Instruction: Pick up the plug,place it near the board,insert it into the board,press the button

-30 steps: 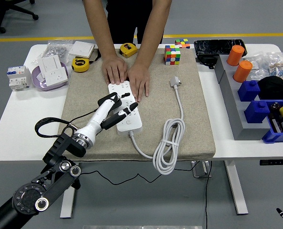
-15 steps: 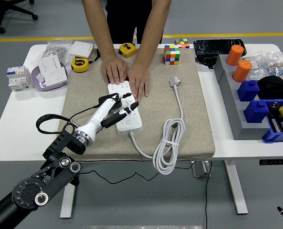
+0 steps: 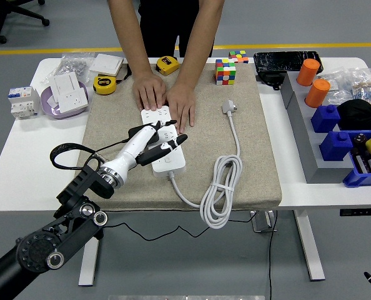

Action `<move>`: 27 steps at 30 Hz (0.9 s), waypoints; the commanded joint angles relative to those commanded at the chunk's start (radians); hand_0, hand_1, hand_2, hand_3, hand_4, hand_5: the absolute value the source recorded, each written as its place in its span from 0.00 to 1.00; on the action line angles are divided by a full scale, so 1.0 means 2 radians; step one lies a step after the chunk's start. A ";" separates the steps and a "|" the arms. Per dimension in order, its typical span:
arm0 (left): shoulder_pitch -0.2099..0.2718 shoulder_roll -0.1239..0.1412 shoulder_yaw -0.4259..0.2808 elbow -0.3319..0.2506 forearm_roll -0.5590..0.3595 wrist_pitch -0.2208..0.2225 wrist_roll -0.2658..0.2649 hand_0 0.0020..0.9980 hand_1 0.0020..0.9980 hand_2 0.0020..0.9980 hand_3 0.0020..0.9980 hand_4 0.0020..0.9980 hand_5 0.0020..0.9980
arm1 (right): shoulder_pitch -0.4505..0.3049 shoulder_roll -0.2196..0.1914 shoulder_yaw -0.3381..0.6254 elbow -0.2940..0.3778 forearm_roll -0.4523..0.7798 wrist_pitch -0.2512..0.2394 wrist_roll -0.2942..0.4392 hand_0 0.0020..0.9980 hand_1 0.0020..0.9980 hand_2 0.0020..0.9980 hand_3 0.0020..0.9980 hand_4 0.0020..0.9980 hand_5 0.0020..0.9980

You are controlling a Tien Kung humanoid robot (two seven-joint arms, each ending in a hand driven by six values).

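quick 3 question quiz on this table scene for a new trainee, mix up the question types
1. True or false: the white plug is already inserted in the power strip.
2. Whose hands hold the strip's far end? A) the person's hands B) the robot's right hand C) nobody's
3. Fill in: the robot's left hand hovers over the strip with its fingers ____.

Key: 1 false, it lies loose on the mat; 2 A; 3 spread

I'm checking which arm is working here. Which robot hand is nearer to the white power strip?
Left. The left robot hand is over the power strip, fingers spread above its top. The right robot hand is barely in view.
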 joint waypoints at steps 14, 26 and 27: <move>-0.019 0.018 -0.008 -0.020 0.278 -0.098 0.143 1.00 0.99 0.93 0.86 1.00 1.00 | 0.001 0.001 0.002 0.000 0.000 0.000 0.000 0.95 0.90 0.86 0.88 1.00 1.00; -0.030 0.022 0.009 -0.004 0.279 -0.110 0.150 1.00 1.00 0.93 0.85 1.00 1.00 | 0.003 0.000 0.006 0.000 -0.001 -0.001 0.001 0.95 0.90 0.86 0.88 1.00 1.00; -0.031 0.021 0.010 -0.003 0.279 -0.110 0.150 1.00 1.00 0.93 0.85 1.00 1.00 | 0.003 0.000 0.007 0.000 -0.001 -0.001 0.000 0.95 0.90 0.86 0.88 1.00 1.00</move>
